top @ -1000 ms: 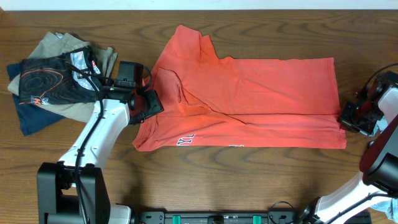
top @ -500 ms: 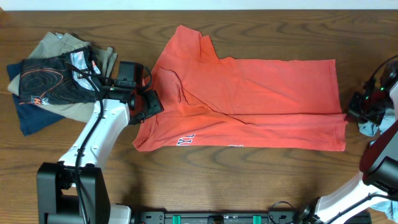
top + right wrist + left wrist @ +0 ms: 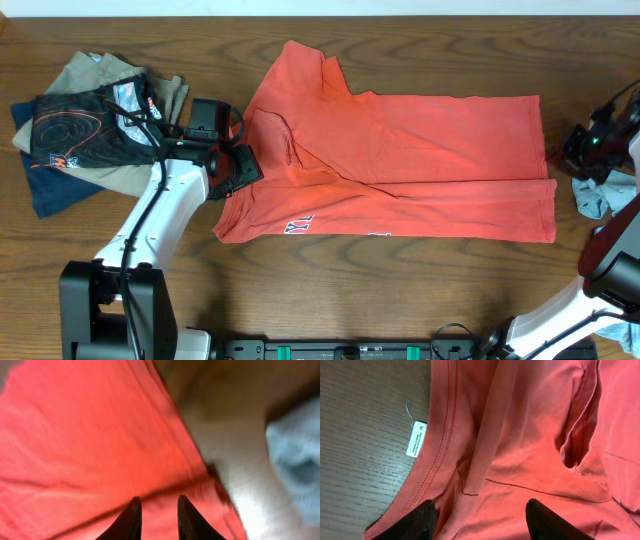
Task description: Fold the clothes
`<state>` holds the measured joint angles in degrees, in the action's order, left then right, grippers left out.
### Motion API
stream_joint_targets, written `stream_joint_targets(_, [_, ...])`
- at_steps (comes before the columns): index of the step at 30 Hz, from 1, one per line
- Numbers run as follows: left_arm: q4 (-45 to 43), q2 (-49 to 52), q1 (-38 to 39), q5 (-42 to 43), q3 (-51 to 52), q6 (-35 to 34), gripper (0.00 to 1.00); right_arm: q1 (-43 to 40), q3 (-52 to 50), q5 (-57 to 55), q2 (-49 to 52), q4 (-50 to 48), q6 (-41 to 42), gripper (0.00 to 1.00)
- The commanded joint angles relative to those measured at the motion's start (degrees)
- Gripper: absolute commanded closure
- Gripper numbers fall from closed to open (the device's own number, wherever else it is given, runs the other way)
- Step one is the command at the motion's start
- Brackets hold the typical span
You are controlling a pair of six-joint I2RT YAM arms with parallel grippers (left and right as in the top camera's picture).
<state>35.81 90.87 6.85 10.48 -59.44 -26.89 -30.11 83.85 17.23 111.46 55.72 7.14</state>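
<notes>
The coral-red T-shirt (image 3: 400, 160) lies on the table folded lengthwise, its collar to the left and white lettering at its near edge. My left gripper (image 3: 238, 170) hangs open over the collar area. In the left wrist view its fingertips (image 3: 427, 510) stand wide apart above the cloth (image 3: 530, 450), next to the white tag (image 3: 416, 438). My right gripper (image 3: 572, 158) is just off the shirt's right hem. Its jaws (image 3: 158, 505) are slightly parted, with red cloth (image 3: 90, 435) below and nothing between them. A light-blue garment (image 3: 598, 195) (image 3: 295, 460) lies crumpled by the right arm.
A pile of other clothes (image 3: 90, 130), dark, khaki and navy, sits at the far left beside the left arm (image 3: 160, 215). The arm bases stand along the near table edge (image 3: 350, 348). Bare wood (image 3: 400, 280) shows in front of the shirt.
My right gripper has parted its jaws, let go of the shirt's right hem and drawn back toward the far right. The light-blue garment has come into view. The left arm has not moved.
</notes>
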Motion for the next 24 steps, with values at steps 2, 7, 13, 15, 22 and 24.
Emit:
stream_joint_targets(2, [0.2,-0.2,0.0,-0.7,0.2,0.9,0.4,-0.3,0.7,-0.1,-1.4,7.3,-2.4,0.77])
stream_joint_targets(7, [0.2,-0.2,0.0,-0.7,0.2,0.9,0.4,-0.2,-1.1,-9.1,-1.4,9.9,-2.3,0.73])
stream_joint_targets(13, [0.2,-0.2,0.0,-0.7,0.2,0.9,0.41,-0.2,-6.7,-9.3,-1.4,4.4,2.4,0.72])
stream_joint_targets(15, [0.2,-0.2,0.0,-0.7,0.2,0.9,0.4,-0.3,-9.1,-9.3,-1.4,0.9,4.9,0.72])
stream_joint_targets(22, [0.2,-0.2,0.0,-0.7,0.2,0.9,0.4,-0.2,-13.5,-8.6,-1.4,-7.2,7.6,0.73])
stream_joint_targets(24, [0.2,-0.2,0.0,-0.7,0.2,0.9,0.4,-0.1,-13.5,-8.6,-1.4,-7.6,7.8,0.73])
